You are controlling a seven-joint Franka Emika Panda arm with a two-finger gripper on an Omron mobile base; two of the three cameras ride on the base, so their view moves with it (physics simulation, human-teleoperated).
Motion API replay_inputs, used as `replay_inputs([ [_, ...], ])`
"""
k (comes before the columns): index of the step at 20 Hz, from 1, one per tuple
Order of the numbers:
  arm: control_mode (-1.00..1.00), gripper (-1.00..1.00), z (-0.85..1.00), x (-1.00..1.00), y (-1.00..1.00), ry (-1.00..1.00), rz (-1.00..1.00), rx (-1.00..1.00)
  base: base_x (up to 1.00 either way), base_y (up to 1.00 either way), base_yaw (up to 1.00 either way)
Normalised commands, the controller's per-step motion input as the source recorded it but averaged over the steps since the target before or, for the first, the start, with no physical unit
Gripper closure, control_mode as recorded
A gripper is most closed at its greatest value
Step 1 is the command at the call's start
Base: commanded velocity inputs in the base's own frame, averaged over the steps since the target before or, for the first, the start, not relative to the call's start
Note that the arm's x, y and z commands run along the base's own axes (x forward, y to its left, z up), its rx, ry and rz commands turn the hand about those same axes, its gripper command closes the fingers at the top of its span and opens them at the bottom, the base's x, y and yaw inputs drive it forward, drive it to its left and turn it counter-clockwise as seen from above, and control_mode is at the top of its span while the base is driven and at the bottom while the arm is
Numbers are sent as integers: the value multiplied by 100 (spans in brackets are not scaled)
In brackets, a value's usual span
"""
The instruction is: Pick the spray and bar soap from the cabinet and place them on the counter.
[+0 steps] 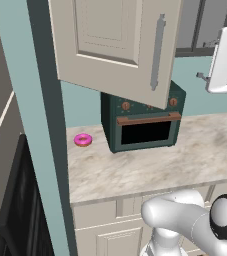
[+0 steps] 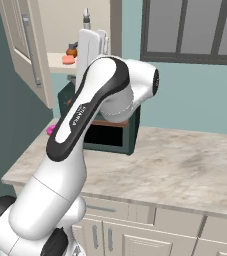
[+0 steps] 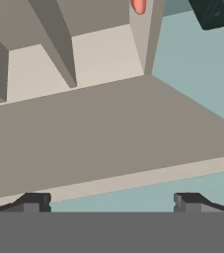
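The cabinet hangs open at the upper left, its panelled door swung out over the dark-green oven. On its cream shelf lies the salmon-pink bar soap, whose edge also shows as the bar soap at the top of the rolled hand view. My gripper is open with nothing between its fingers. My white hand hovers at the cabinet's mouth, just right of the soap and apart from it. The spray is behind the soap. The beige counter stretches below.
The small orange-brown spray sits on the shelf behind the soap. The dark-green oven stands on the counter under the cabinet, with a pink ring donut to its left. A teal wall edge bounds the left; a window is at the right.
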Motion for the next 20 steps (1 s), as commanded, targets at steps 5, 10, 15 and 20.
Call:
replay_inputs([
  [5,-100,-100,-5,27,12,0,2,0,0,0,0],
  [10,-100,-100,-2,20,2,0,7,0,0,0,0],
  [15,-100,-100,0,13,10,0,8,0,0,0,0],
  [20,-100,-100,0,1,13,0,11,0,0,0,0],
])
